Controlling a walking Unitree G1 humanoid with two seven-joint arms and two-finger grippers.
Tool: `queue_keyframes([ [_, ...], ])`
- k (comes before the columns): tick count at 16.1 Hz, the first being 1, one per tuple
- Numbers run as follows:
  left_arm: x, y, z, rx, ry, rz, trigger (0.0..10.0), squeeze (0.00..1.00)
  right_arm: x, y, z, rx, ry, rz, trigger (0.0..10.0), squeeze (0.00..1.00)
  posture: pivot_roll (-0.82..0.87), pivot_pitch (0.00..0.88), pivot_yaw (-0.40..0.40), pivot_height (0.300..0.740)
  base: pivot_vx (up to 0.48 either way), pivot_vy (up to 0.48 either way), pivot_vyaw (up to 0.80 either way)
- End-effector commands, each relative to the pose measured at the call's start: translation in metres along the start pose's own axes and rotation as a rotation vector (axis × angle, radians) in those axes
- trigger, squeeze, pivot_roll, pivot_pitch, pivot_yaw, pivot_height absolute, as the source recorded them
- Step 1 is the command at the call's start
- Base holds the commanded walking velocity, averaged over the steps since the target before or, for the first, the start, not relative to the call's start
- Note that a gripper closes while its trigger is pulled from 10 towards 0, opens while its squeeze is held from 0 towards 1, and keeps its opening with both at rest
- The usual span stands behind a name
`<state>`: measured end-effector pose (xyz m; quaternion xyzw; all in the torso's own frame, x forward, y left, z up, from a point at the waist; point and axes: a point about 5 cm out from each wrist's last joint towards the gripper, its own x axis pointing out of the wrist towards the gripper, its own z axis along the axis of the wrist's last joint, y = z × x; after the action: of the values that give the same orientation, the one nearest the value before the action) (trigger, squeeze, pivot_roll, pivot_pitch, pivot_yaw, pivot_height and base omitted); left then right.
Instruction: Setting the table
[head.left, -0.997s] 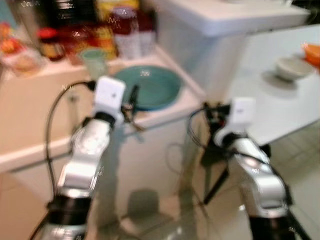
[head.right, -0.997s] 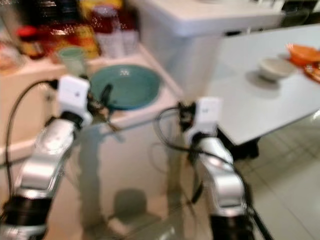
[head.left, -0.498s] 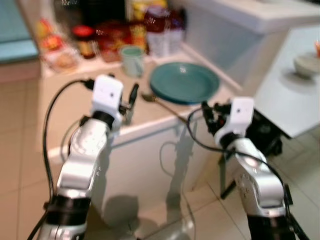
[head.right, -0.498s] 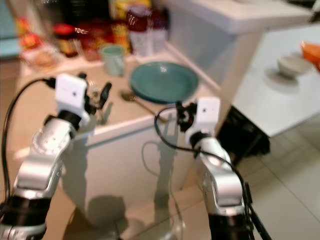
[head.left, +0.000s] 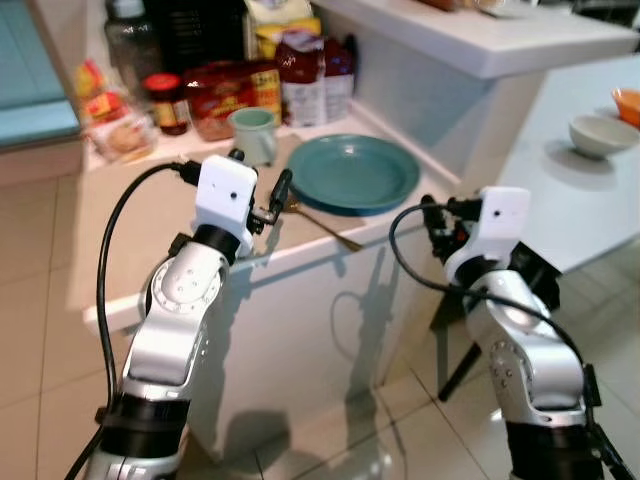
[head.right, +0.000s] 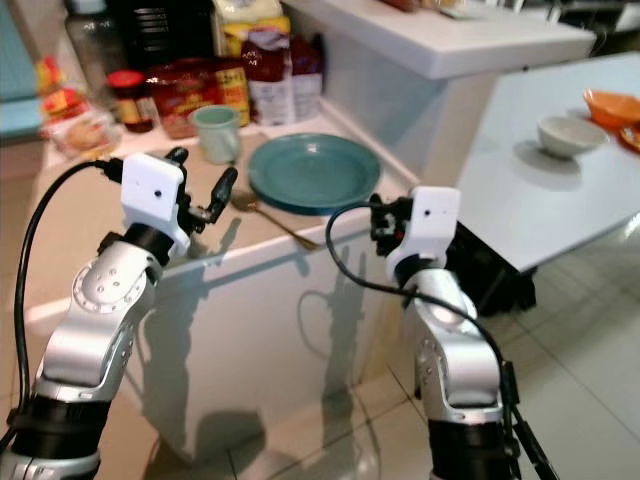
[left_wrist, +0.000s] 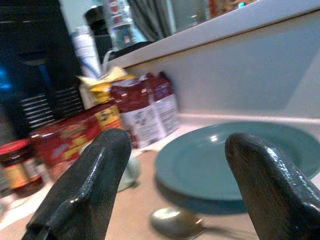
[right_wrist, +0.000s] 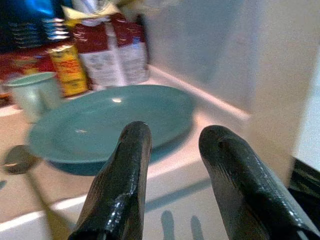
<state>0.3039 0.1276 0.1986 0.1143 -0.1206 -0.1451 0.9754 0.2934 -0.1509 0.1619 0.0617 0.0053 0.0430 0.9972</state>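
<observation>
The left tool (head.left: 268, 195) hovered over the near part of the tabletop (head.left: 140, 220) with its two black fingers (left_wrist: 90, 185) spread wide and gripping nothing. Just beyond its fingertips lay a spoon (head.left: 318, 224), bowl toward the far left and handle running toward the near right edge of the tabletop. The spoon lay close against the near left rim of a teal plate (head.left: 355, 172), which sat flat on the right part of the tabletop.

The right tool (head.right: 380, 222) was held out in front of the near right corner of the tabletop, a little above its edge, its fingers (right_wrist: 122, 175) slightly parted and empty, pointing toward the plate.

To the far left of the plate stood a pale green mug (head.left: 254, 135), upright. Behind it, along the far edge, were a red carton (head.left: 225, 97), a dark red bag (head.left: 303, 78), a yellow packet (head.left: 280, 22) and a jar with a red lid (head.left: 165, 103); a wrapped snack packet (head.left: 118, 135) lay further left.

To the right, well apart from the plate, a white dining table (head.right: 530, 190) carried a small white bowl (head.right: 566, 134) and, beyond it at the far right, an orange bowl (head.right: 611, 106). The floor (head.left: 40, 330) was pale tile.
</observation>
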Motion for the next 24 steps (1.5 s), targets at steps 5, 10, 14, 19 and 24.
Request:
queue_keyframes([
  [5, -0.001, 0.005, -0.001, 0.034, 0.013, 0.004, 10.0, 0.00, 0.006, -0.004, 0.009, -0.013, 0.012, 0.008, 10.0, 0.00, 0.11, 0.000, -0.012, 0.740, 0.000, 0.000, 0.00],
  [10, 0.001, 0.002, 0.001, 0.042, -0.004, -0.031, 10.0, 0.00, 0.015, -0.008, 0.015, 0.029, 0.040, 0.008, 10.0, 1.00, 0.12, 0.000, -0.012, 0.740, 0.000, 0.000, 0.00],
  [14, 0.001, -0.002, 0.005, 0.016, -0.021, -0.076, 10.0, 0.00, 0.035, -0.027, 0.019, 0.063, 0.103, -0.081, 10.0, 1.00, 0.12, 0.000, -0.013, 0.740, 0.000, 0.000, 0.00],
  [19, 0.002, -0.008, 0.007, 0.027, -0.031, -0.139, 10.0, 0.00, 0.073, -0.041, 0.021, 0.194, 0.259, -0.151, 10.0, 0.00, 0.13, 0.000, -0.015, 0.740, 0.000, 0.000, 0.00],
  [24, 0.001, -0.012, 0.010, 0.031, -0.040, -0.194, 10.0, 0.00, 0.097, -0.034, 0.025, 0.279, 0.280, -0.112, 10.0, 0.00, 0.14, 0.000, -0.015, 0.740, 0.000, 0.000, 0.00],
])
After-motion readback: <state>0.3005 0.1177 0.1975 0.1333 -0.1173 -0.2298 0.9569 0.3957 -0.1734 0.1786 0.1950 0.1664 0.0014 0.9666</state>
